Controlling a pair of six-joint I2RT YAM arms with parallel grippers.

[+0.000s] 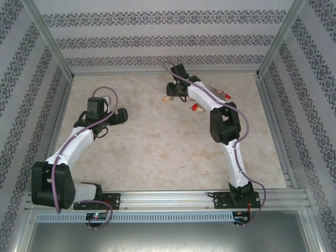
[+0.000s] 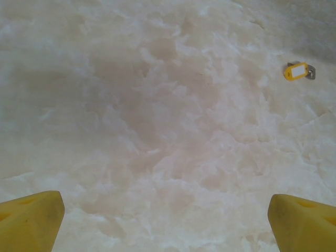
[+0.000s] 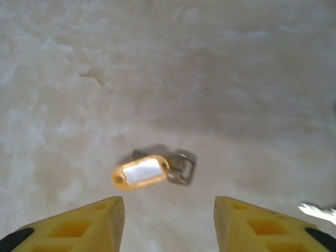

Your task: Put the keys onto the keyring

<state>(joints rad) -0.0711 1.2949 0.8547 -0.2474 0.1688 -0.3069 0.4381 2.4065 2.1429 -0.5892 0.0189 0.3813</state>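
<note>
A small silvery key with a yellow plastic tag (image 3: 140, 172) is being left flat on the pale marbled tabletop (image 3: 236, 79), just ahead of the right gripper (image 3: 168, 210), its jaws being held partly apart, nothing gripped. The left gripper (image 2: 165, 205) is being held spread wide, well off from it.

your table (image 3: 210, 63) has a matt, stone-like top, mottled cream and faintly pitted. on it you see a key (image 3: 182, 167) of dull silvery metal, its tag (image 3: 140, 172) of glossy yellow plastic round a white, paper-like insert. the fingers (image 2: 31, 218) of your left gripper (image 2: 165, 199) and those of your right gripper (image 3: 168, 200) look like matt yellow plastic, moulded with hollow pockets. your arms (image 1: 231, 155) wear smooth white shells, slightly glossy, with black joints. the frame rails (image 1: 173, 197) are pale brushed metal; the walls (image 1: 157, 37) look like patterned cloth or paper.
</note>
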